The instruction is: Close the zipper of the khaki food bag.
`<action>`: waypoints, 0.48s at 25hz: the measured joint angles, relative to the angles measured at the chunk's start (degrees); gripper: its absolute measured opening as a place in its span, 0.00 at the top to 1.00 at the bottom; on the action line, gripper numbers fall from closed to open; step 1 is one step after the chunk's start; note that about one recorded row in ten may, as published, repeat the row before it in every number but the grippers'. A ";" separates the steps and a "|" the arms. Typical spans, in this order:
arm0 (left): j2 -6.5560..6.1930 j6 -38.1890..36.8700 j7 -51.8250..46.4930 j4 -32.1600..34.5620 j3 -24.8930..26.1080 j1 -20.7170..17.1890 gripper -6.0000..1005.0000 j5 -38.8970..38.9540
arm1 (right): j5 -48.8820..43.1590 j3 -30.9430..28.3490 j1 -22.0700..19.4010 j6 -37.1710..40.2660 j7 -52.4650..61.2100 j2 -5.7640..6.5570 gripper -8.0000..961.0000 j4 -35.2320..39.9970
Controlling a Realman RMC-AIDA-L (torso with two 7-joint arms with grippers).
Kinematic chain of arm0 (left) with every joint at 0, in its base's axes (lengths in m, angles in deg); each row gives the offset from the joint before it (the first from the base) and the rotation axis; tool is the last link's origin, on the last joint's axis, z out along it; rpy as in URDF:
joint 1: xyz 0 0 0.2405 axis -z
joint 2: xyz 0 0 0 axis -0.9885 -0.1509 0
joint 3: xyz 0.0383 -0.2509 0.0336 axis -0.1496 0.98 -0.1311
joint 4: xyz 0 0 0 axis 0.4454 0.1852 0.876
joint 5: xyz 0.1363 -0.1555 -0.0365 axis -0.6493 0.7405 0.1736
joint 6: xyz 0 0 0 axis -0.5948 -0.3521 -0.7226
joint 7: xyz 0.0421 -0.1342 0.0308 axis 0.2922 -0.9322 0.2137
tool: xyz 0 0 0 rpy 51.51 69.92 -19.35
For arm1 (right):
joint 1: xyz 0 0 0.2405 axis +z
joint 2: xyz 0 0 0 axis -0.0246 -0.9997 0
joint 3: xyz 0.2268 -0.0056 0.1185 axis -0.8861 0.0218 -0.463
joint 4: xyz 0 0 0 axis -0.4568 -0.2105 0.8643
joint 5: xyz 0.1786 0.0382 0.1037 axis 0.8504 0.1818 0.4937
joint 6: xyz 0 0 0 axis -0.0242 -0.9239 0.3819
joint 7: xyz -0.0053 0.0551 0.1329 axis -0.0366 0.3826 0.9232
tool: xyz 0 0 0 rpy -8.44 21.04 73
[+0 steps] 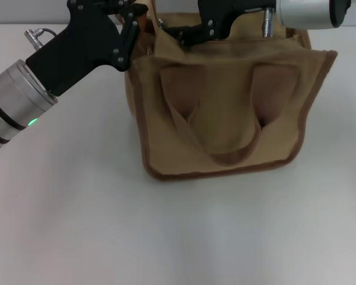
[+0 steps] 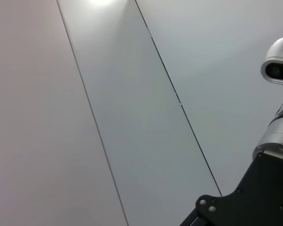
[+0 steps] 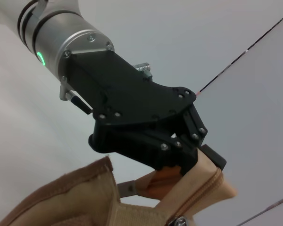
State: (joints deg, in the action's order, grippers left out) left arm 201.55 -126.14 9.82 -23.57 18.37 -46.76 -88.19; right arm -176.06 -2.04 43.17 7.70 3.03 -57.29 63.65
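Observation:
The khaki food bag (image 1: 225,113) stands upright at the back middle of the table, its front pocket and one looped handle facing me. My left gripper (image 1: 136,27) is shut on the bag's left top end; the right wrist view shows it (image 3: 198,157) pinching the fabric end there. The zipper (image 3: 205,186) runs away from that pinched end, and a small silver pull tab (image 3: 180,220) shows at the picture's lower edge. My right gripper (image 1: 181,34) sits over the bag's top panel, just right of the left gripper. The zipper is hidden in the head view.
The white table (image 1: 77,208) spreads in front of and to the left of the bag. The left wrist view shows only grey wall panels (image 2: 132,117) and part of the right arm (image 2: 254,197).

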 joint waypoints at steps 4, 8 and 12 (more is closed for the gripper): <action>-0.01 -0.02 -0.31 0.04 -0.33 0.00 0.96 -0.01 | 0.12 0.35 -0.09 -0.22 0.00 0.00 0.19 0.00; -0.08 -0.03 -0.58 0.07 -0.33 -0.01 0.96 -0.01 | 0.62 1.38 -0.49 -1.56 -0.10 0.00 0.19 0.20; -0.11 -0.13 -1.79 0.10 -0.08 -0.02 0.96 0.11 | 1.65 2.08 -1.06 -2.22 -0.69 0.01 0.19 0.46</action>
State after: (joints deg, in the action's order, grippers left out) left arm 201.44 -126.27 8.03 -23.47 18.29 -46.78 -88.08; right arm -174.41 0.04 42.12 5.48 2.34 -57.28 64.11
